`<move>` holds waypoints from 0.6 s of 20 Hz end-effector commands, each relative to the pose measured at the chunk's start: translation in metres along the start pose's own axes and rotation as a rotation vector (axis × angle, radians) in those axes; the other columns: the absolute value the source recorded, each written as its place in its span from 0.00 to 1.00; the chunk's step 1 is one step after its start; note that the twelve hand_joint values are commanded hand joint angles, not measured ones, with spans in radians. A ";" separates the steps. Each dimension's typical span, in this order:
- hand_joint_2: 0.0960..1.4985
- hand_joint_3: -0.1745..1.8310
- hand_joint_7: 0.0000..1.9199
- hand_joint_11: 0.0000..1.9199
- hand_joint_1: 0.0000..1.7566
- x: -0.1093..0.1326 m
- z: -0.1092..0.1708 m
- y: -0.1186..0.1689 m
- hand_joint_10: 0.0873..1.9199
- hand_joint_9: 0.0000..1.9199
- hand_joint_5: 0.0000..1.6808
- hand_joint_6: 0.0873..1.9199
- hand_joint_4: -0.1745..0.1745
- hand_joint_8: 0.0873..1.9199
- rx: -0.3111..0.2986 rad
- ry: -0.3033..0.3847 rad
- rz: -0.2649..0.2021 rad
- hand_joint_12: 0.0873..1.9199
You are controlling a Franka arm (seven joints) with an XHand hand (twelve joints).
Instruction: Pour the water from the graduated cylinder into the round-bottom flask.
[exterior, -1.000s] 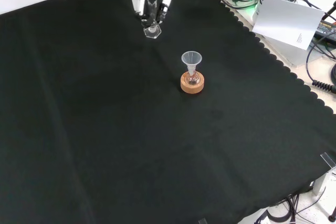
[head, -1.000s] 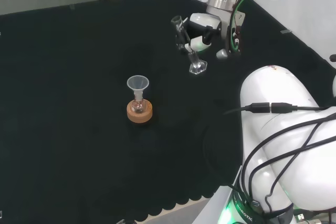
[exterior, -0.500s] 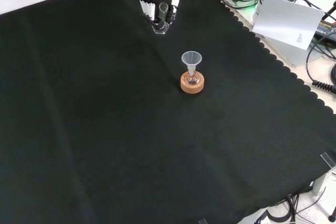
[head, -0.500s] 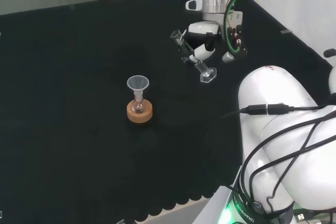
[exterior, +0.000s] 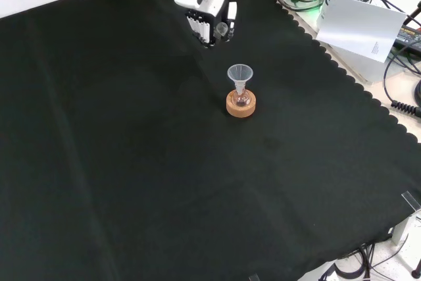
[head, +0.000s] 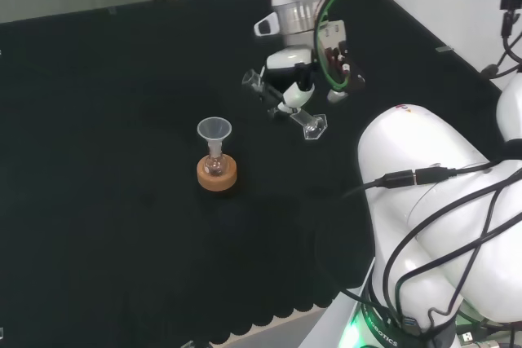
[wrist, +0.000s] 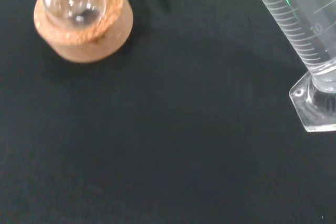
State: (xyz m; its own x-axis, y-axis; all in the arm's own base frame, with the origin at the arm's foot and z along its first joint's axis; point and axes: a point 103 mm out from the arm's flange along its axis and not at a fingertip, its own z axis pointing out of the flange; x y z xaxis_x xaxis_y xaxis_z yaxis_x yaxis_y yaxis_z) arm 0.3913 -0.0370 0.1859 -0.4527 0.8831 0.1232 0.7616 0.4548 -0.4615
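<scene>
A: How far along is it?
B: The hand (head: 287, 91) grips the tilted graduated cylinder (head: 282, 109), lifted right of the round-bottom flask (head: 214, 165) in the head view

A: Poured yet?
B: Seemingly not; the funnel (head: 214, 129) is still well apart, so pouring remains

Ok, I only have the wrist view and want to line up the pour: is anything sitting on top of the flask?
Observer: Yes, a clear funnel stands in the neck of the flask.
Operator: Is the cylinder over it?
Observer: No. In the head view the cylinder is up and to the right of the funnel, tilted, with its mouth toward it.
Operator: And the grip?
Observer: The hand has its fingers curled round the cylinder's middle.
</scene>
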 end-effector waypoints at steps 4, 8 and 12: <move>0.73 0.08 0.63 0.66 0.66 0.014 0.003 -0.003 0.00 0.73 0.59 0.50 0.02 0.15 0.147 -0.112 0.042 0.34; 0.73 0.08 0.64 0.66 0.66 0.018 0.003 -0.002 0.00 0.73 0.59 0.50 0.01 0.15 0.195 -0.138 0.055 0.34; 0.73 0.08 0.64 0.66 0.66 0.023 0.003 -0.001 0.00 0.73 0.59 0.50 0.01 0.15 0.226 -0.162 0.063 0.34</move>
State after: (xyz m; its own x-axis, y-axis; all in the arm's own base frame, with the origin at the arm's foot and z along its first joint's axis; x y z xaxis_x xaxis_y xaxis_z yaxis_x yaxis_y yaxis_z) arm 0.3804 -0.0170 0.1855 -0.4958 0.8684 0.0005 0.6897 0.3941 -0.6074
